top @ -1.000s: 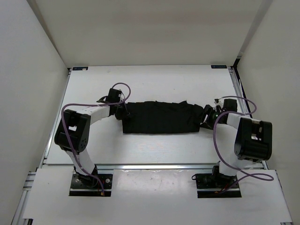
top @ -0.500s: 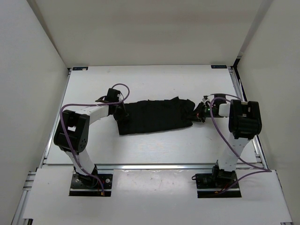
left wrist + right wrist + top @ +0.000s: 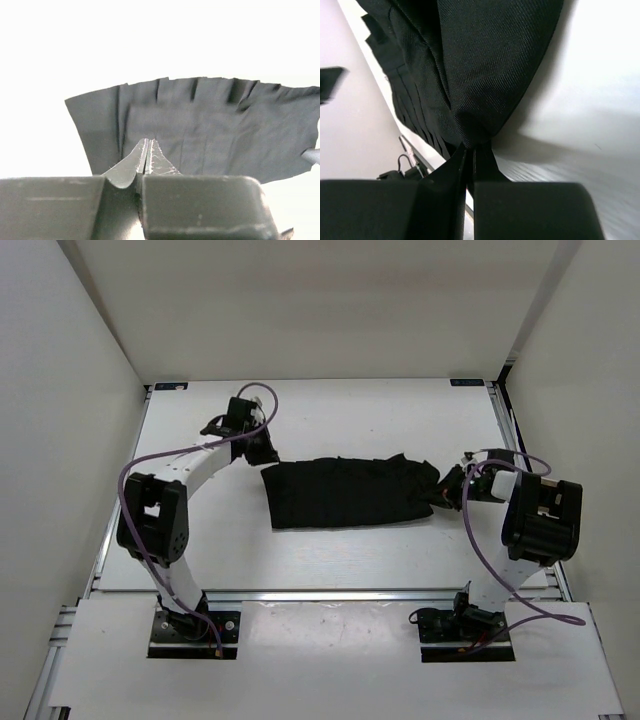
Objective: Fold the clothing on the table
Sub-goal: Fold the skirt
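The black clothing (image 3: 345, 492) lies spread along the middle of the white table (image 3: 330, 415), its pleat-like creases running across it. My left gripper (image 3: 268, 454) hovers just past the clothing's far left corner. In the left wrist view that gripper (image 3: 148, 141) is shut and empty, with the clothing (image 3: 210, 125) lying flat beyond it. My right gripper (image 3: 443, 492) is at the clothing's right end. The right wrist view shows this gripper (image 3: 471, 146) shut on a bunched fold of the clothing (image 3: 485, 60).
An aluminium rail (image 3: 330, 595) runs along the table's near edge, and another rail (image 3: 503, 430) runs down the right side. Teal marks (image 3: 170, 387) sit at the far corners. White walls close in on three sides. Purple cables loop off both arms.
My right gripper has shut on the clothing's right end and drawn it rightward. My left gripper has come off the left edge and moved toward the far left. The clothing lies straighter.
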Action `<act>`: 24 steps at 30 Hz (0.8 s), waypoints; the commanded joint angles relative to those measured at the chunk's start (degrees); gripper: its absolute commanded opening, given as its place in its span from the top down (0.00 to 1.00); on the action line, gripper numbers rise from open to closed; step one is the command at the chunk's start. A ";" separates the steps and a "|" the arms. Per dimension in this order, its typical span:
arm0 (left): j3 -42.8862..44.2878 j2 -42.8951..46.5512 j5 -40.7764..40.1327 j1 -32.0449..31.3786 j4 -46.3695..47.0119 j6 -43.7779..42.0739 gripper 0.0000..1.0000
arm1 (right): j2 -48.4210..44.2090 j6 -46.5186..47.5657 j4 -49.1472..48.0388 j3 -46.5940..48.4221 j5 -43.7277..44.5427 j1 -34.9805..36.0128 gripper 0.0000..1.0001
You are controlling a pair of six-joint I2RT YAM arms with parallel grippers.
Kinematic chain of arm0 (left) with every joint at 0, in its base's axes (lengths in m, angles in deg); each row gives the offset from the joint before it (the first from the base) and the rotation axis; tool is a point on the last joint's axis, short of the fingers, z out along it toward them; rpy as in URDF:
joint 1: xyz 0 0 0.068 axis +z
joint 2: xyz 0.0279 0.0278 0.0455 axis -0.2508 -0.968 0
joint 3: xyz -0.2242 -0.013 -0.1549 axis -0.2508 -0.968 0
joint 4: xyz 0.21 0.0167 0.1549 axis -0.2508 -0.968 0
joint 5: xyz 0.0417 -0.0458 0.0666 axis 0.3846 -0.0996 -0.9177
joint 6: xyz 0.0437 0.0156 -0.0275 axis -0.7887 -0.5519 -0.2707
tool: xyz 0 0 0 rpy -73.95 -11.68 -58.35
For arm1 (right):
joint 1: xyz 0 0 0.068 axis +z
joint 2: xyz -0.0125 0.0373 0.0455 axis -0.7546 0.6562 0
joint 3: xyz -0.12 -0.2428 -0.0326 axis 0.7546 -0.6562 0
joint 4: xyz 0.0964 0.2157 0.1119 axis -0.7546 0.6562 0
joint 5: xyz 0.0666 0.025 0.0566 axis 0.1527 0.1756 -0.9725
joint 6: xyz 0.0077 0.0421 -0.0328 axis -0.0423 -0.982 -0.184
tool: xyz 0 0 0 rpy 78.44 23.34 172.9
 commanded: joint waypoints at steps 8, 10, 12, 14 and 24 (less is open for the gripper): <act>-2.37 -3.72 -8.31 -1.83 0.01 -2.21 0.97 | -5.30 4.23 7.56 -2.71 3.31 -1.62 0.99; -3.51 -4.43 -9.99 -2.63 0.36 -2.65 0.99 | -6.18 4.67 9.24 -2.53 4.09 -2.23 1.00; -3.78 -5.31 -11.66 -3.24 0.45 -2.39 1.00 | -6.79 5.63 10.72 -2.44 5.06 -2.85 1.00; -3.70 -6.45 -13.95 -4.03 -0.25 -3.18 1.00 | -8.11 6.25 11.96 -2.70 6.11 -3.38 1.00; -3.08 -8.56 -12.12 -11.15 -4.12 -3.71 1.00 | -12.06 10.37 18.20 -2.36 11.74 -9.87 1.00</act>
